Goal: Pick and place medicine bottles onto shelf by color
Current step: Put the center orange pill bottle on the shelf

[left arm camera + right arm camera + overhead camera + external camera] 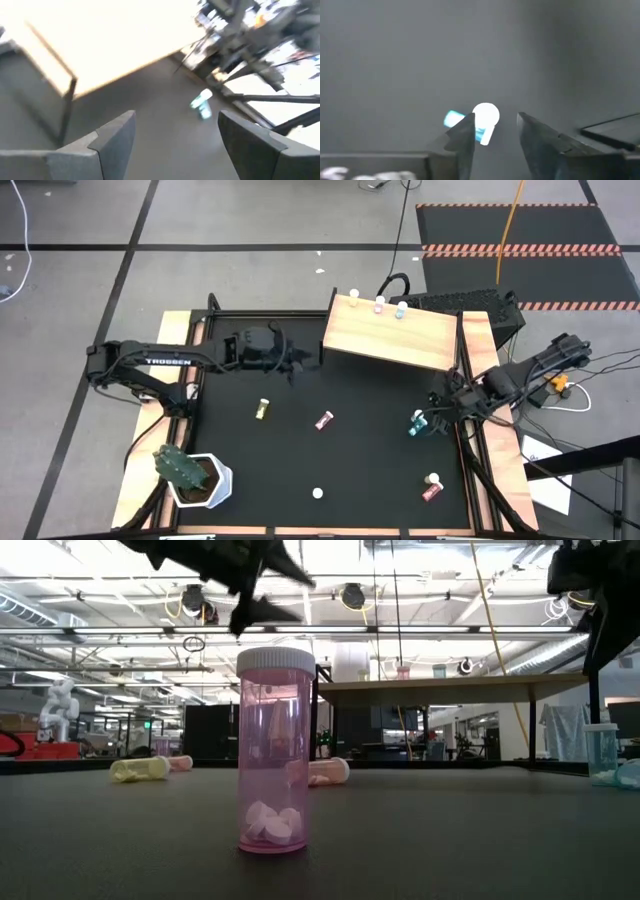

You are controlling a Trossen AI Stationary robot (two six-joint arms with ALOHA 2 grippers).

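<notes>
Right gripper (432, 420) hovers over a small teal medicine bottle with a white cap (417, 423) at the right side of the black desk (370, 460), below the light wooden shelf on thin black legs (395, 333).

In the right wrist view the right jaws stand parted, nothing between them, the teal bottle (479, 121) just beside one fingertip. The left gripper (292, 360) moves near the shelf's left end, jaws spread apart and empty. Three small bottles already stand along the shelf's far edge; yellow (262, 409), pink (324, 420) and red (431, 490) ones remain on the desk. To grasp well, centre the bottle between both jaws first, since an off-centre squeeze would likely knock it aside.
</notes>
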